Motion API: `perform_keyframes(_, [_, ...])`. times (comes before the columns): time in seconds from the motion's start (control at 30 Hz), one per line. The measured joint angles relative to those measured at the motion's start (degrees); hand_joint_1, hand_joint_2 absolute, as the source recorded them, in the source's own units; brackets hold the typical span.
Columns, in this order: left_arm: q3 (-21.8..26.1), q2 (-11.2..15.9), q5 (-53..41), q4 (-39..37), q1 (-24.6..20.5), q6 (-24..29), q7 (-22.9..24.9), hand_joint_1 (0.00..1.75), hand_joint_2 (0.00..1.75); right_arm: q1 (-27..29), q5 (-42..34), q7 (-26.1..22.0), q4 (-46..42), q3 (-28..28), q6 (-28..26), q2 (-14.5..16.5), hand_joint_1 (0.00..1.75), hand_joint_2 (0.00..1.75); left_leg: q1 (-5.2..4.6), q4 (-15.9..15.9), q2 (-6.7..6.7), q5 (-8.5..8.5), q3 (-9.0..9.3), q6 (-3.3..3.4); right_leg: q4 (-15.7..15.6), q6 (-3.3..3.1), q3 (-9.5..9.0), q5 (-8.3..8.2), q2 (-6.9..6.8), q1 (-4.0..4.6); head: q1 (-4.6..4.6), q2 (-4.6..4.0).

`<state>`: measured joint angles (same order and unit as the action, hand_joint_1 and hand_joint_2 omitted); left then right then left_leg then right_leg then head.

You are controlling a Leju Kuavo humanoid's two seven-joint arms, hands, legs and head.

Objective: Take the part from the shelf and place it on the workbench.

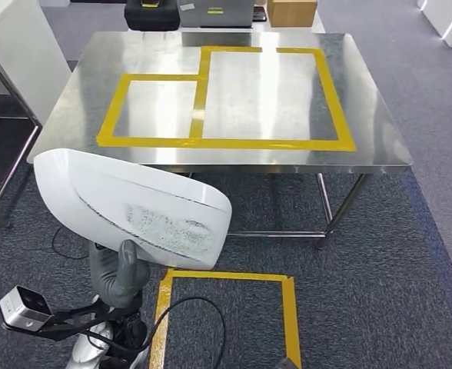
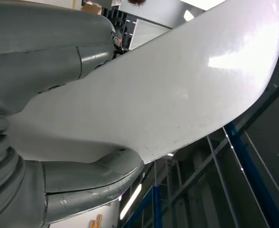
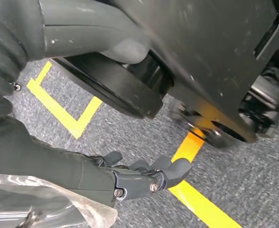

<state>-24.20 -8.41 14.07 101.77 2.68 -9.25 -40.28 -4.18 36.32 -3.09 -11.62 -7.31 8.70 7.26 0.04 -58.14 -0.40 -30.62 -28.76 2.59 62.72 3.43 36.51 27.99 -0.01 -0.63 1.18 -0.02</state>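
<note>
- Left hand [image 1: 119,277] clasped on the white part [image 1: 134,206], grey thumb up against its near face in the head view; in the left wrist view, thick grey fingers [image 2: 91,178] wrap one long edge and more grey bears on the opposite side, so a firm pinch across the shell
- Part held low and in front of the body, long axis roughly level, tilted slightly down toward the right end, a scuffed speckled patch on the near face
- Right hand [image 3: 145,178] hanging down beside the body over the carpet [image 3: 138,128], nothing in it, fingers only loosely curved and apart
- Shelf step judged done: part already off it and carried; placing on the worktop [image 1: 363,115] not yet done
- Part well short of the worktop's near edge and, by the look of it, below the level of the top; likely needs a lift and a reach forward, perhaps a step closer
- Steel top bare, marked with two yellow-taped rectangles [image 1: 322,84], smaller left and larger right; plenty of room for the long shell in either
- Near edge and its frame legs the thing to clear on the way up; a white table [image 1: 14,54] stands near the left corner
- Yellow floor marking [image 1: 229,307] just ahead of the feet, a black cable [image 1: 212,307] looping across it
</note>
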Motion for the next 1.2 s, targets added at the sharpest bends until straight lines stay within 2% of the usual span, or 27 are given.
perform_keyframes(0.03, [0.0, 0.0, 0.0, 0.0, 0.0, 0.0, 0.0, 1.75, 1.75, 0.1, 0.0, 0.0, 0.0, 0.0, 0.0, 0.0, 0.00, 1.75, -0.05, 0.0, -0.02, -0.40, 0.27, -0.31, -2.2, -0.39, -0.71, -1.05, -0.04, 0.10, -0.03, 0.01])
perform_keyframes(0.07, [0.0, 0.0, 0.0, 0.0, 0.0, 0.0, 0.0, 1.75, 1.75, 0.2, 0.0, 0.0, 0.0, -0.1, 0.0, 0.0, 0.00, 1.75, -0.12, 0.0, 0.02, -0.66, 0.43, -0.65, -3.2, -0.90, -1.00, -1.30, -0.05, 0.22, 0.04, 0.01])
perform_keyframes(0.13, [0.0, 0.0, 0.0, -0.1, 0.0, 0.0, 0.1, 1.75, 1.75, 0.2, 0.0, -0.1, 0.0, -0.1, 0.1, 0.0, 0.00, 1.75, -0.20, -0.3, 0.08, -0.72, 0.49, -1.29, -4.0, -2.03, -1.51, -0.99, 0.09, 0.28, 0.18, 0.02])
perform_keyframes(0.2, [0.0, 0.0, 0.0, -0.1, -0.1, 0.0, 0.0, 1.75, 1.75, 0.2, 0.0, 0.0, 0.0, -0.1, 0.1, 0.0, 0.00, 1.75, -0.17, -2.5, 0.14, -0.88, -0.21, -1.87, -4.5, -2.75, -2.40, -0.74, 0.21, 0.02, 0.39, 0.02])
perform_keyframes(0.23, [0.0, 0.0, 0.0, -0.1, -0.2, 0.0, 0.0, 1.75, 1.75, 0.3, 0.0, 0.0, 0.0, -0.1, 0.1, 0.0, 0.00, 1.75, -0.10, -5.0, 0.16, -1.54, -1.52, -2.17, -4.7, -3.04, -2.96, -0.51, 0.20, -0.12, 0.47, 0.02])
perform_keyframes(0.33, [0.0, 0.1, 0.0, -0.1, -0.1, 0.0, 0.0, 1.75, 1.75, 0.5, 0.0, 0.0, 0.0, -0.1, 0.1, 0.0, 0.00, 1.75, 0.24, -15.3, 0.18, -5.49, -8.13, -2.93, -4.9, -3.44, -4.18, 0.48, 0.16, -0.20, 0.68, 0.02])
perform_keyframes(0.37, [0.0, 0.1, 0.0, -0.1, 0.0, 0.0, 0.0, 1.75, 1.75, 0.6, 0.0, 0.0, 0.0, -0.1, 0.1, 0.0, 0.00, 1.75, 0.30, -17.0, 0.18, -5.93, -9.74, -3.01, -4.9, -3.43, -4.64, 0.87, 0.21, -0.20, 0.72, 0.02])
perform_keyframes(0.4, [0.0, 0.1, 0.0, -0.1, 0.0, 0.0, 0.0, 1.75, 1.75, 0.6, 0.0, 0.0, 0.0, -0.1, 0.2, 0.0, 0.00, 1.75, 0.33, -16.8, 0.19, -5.06, -10.46, -3.00, -4.9, -3.39, -5.21, 1.29, 0.27, -0.20, 0.70, 0.02])
perform_keyframes(0.43, [0.0, 0.1, 0.0, -0.1, 0.0, 0.0, 0.0, 1.75, 1.75, 0.7, 0.0, 0.0, 0.0, -0.1, 0.2, 0.0, 0.00, 1.75, 0.34, -14.6, 0.19, -2.91, -10.26, -2.91, -4.9, -3.32, -5.90, 1.76, 0.33, -0.20, 0.71, 0.02])
perform_keyframes(0.47, [0.0, 0.1, 0.0, -0.1, 0.0, 0.0, 0.0, 1.75, 1.75, 0.7, 0.0, -0.1, 0.0, -0.1, 0.3, 0.0, 0.00, 1.75, 0.32, -11.1, 0.20, 0.20, -9.41, -2.70, -4.9, -3.20, -6.53, 2.26, 0.38, -0.20, 0.72, 0.02])
perform_keyframes(0.5, [0.0, 0.1, 0.0, -0.1, 0.0, 0.1, 0.0, 1.75, 1.75, 0.8, 0.0, -0.1, 0.0, -0.1, 0.4, 0.0, 0.00, 1.75, 0.19, -7.8, 0.23, 2.45, -8.52, -2.45, -4.9, -2.98, -7.20, 2.73, 0.40, -0.17, 0.65, 0.02])
perform_keyframes(0.53, [0.0, 0.1, 0.0, -0.2, 0.0, 0.2, 0.0, 1.75, 1.75, 0.9, -0.1, -0.1, 0.1, -0.1, 0.5, 0.0, 0.00, 1.75, 0.01, -4.8, 0.29, 3.66, -7.74, -2.15, -5.0, -2.66, -7.57, 3.15, 0.40, -0.13, 0.65, 0.02])
perform_keyframes(0.57, [0.0, 0.1, 0.0, -0.2, 0.0, 0.2, 0.0, 1.75, 1.75, 0.9, -0.1, -0.2, 0.1, -0.2, 0.6, 0.0, 0.00, 1.75, -0.21, -3.0, 0.32, 4.18, -7.29, -1.79, -5.1, -2.26, -7.68, 3.48, 0.36, -0.08, 0.66, 0.02])
perform_keyframes(0.6, [0.0, 0.1, 0.0, -0.2, 0.1, 0.3, 0.0, 1.75, 1.75, 0.9, -0.1, -0.2, 0.1, -0.2, 0.6, 0.0, 0.00, 1.75, -0.40, -2.3, 0.33, 3.75, -7.12, -1.44, -5.1, -1.80, -7.88, 3.56, 0.30, 0.00, 0.63, 0.02])
perform_keyframes(0.67, [0.1, 0.1, 0.0, -0.3, 0.1, 0.4, 0.0, 1.75, 1.75, 0.9, -0.1, -0.3, 0.1, -0.2, 0.6, 0.0, 0.00, 1.75, -0.37, -1.2, 0.25, 4.01, -6.27, -0.66, -4.8, -0.99, -8.01, 3.53, 0.14, 0.03, 0.67, 0.02])
perform_keyframes(0.73, [0.0, 0.1, 0.0, -0.3, 0.1, 0.4, 0.0, 1.75, 1.75, 0.7, -0.2, -0.3, 0.1, -0.2, 0.7, 0.0, 0.00, 1.75, -0.16, -0.6, 0.22, 3.81, -5.19, 0.04, -1.8, -0.53, -6.75, 4.03, 0.08, 0.00, 0.45, 0.02])
perform_keyframes(0.83, [0.0, 0.1, 0.0, -0.3, 0.1, 0.3, 0.0, 1.75, 1.75, 0.3, -0.3, -0.6, 0.1, -0.3, 0.7, -0.1, 0.00, 1.75, -0.28, -0.5, 0.25, 2.95, -4.34, 0.63, 7.8, -0.15, -0.29, 7.46, 0.09, 0.05, 0.12, 0.02])
perform_keyframes(0.87, [0.0, 0.1, 0.0, -0.3, 0.1, 0.3, 0.0, 1.75, 1.75, 0.1, -0.3, -0.6, 0.1, -0.4, 0.7, -0.1, 0.00, 1.75, -0.38, -0.5, 0.24, 2.59, -3.99, 0.68, 9.9, -0.05, 1.49, 8.24, 0.09, 0.08, 0.12, 0.02])
perform_keyframes(0.9, [0.0, 0.1, 0.0, -0.4, 0.1, 0.3, 0.0, 1.75, 1.75, 0.0, -0.4, -0.7, 0.1, -0.4, 0.7, -0.2, 0.00, 1.75, -0.46, -0.5, 0.22, 2.18, -3.53, 0.70, 10.0, -0.02, 2.31, 7.93, 0.08, 0.11, 0.10, 0.02])
perform_keyframes(0.93, [0.0, 0.1, 0.0, -0.4, 0.1, 0.3, 0.0, 1.75, 1.75, -0.1, -0.3, -0.6, 0.1, -0.4, 0.7, -0.2, 0.00, 1.75, -0.54, -0.5, 0.17, 1.74, -2.92, 0.70, 8.3, -0.08, 2.14, 6.33, 0.08, 0.12, 0.09, 0.02])
perform_keyframes(1.0, [0.0, 0.1, 0.0, -0.4, 0.1, 0.3, 0.0, 1.75, 1.75, 0.1, -0.3, -0.5, 0.1, -0.4, 0.7, -0.2, 0.00, 1.75, -0.61, -0.5, 0.05, 0.78, -1.64, 0.53, 1.7, -0.52, 0.17, 1.32, 0.07, 0.19, 0.09, 0.02])
perform_keyframes(1.03, [0.0, 0.1, 0.0, -0.4, 0.1, 0.3, 0.0, 1.75, 1.75, 0.2, -0.2, -0.4, 0.1, -0.4, 0.7, -0.2, 0.00, 1.75, -0.63, -0.4, 0.00, 0.43, -1.25, 0.35, -1.3, -0.82, -0.61, 0.15, 0.02, 0.33, 0.12, 0.01])
perform_keyframes(1.07, [0.0, 0.1, 0.0, -0.5, 0.1, 0.4, 0.0, 1.75, 1.75, 0.3, -0.2, -0.4, 0.1, -0.4, 0.7, -0.2, 0.00, 1.75, -0.65, -0.4, -0.01, 0.12, -1.09, 0.04, -3.1, -1.23, -1.20, -0.45, -0.03, 0.49, 0.16, 0.01])
perform_keyframes(1.13, [0.0, 0.1, 0.0, -0.5, 0.1, 0.4, 0.0, 1.75, 1.75, 0.4, -0.3, -0.5, 0.1, -0.5, 0.7, -0.2, 0.00, 1.75, -0.71, -0.6, 0.05, -0.03, -0.83, -0.64, -4.2, -2.11, -1.70, 0.17, -0.02, 0.70, 0.27, 0.02])
perform_keyframes(1.2, [0.0, 0.1, 0.0, -0.5, 0.0, 0.4, 0.0, 1.75, 1.75, 0.4, -0.2, -0.5, 0.1, -0.5, 0.7, -0.1, 0.00, 1.75, -0.75, -1.6, 0.14, -0.49, -0.60, -1.25, -4.6, -2.88, -2.99, 0.01, 0.09, 0.40, 0.42, 0.02])
